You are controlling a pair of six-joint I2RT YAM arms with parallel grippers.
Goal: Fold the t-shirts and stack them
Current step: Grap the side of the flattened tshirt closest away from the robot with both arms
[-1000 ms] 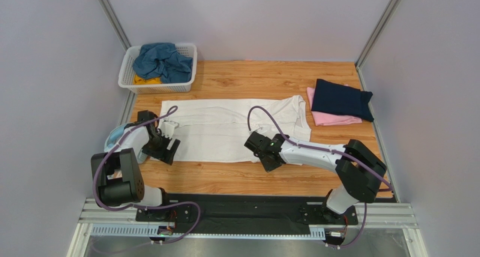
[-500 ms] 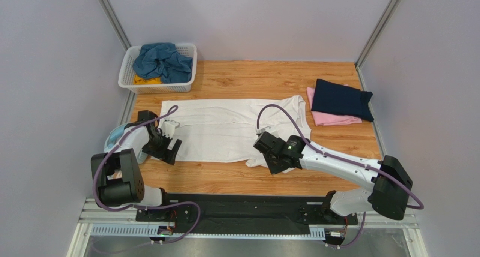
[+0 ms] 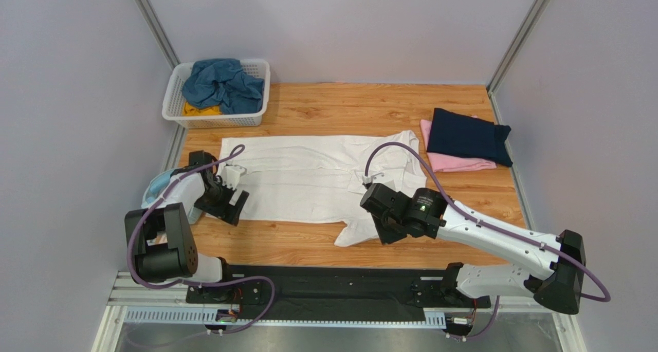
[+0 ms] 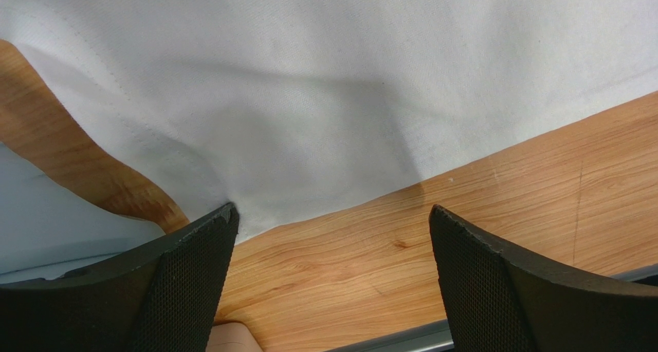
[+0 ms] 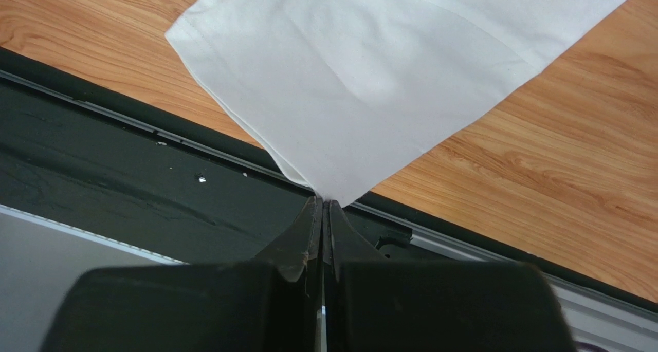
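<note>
Left jaws: spread wide, nothing held. In the left wrist view the two black pads (image 4: 185, 275) stand at the lower corners of the frame with bare wood between them.
Left jaws, contact: the tip of the pad at lower left sits at the hem of the white t-shirt (image 4: 324, 98). Whether it touches cannot be told.
Right jaws: pressed fully together, pinching one corner of the white t-shirt (image 5: 363, 74) at the very tips.
Cloth at right jaws: from the pinch the flap fans out toward the top of the right wrist frame, lifted over the black base rail (image 5: 116, 175) and the near table edge.
White t-shirt, overall: spread flat across the middle of the table (image 3: 347, 105) in the top view (image 3: 301, 186). Its left end is just beside the left jaws, and a flap at lower centre runs to the right jaws.
Navy t-shirt (image 3: 467, 136): folded, upper right of the frame, lying on top of the pink one.
Pink t-shirt (image 3: 456, 164): folded, showing beneath the navy one along its left and lower sides, well apart from both jaws.
Teal-blue t-shirt (image 3: 220, 82): crumpled in the white basket (image 3: 216, 121), upper left.
Yellow t-shirt (image 3: 202, 110): in the same basket, mostly covered by the teal-blue one.
Light-blue tub with light-blue cloth in it: at the left table edge, beside the left arm.
</note>
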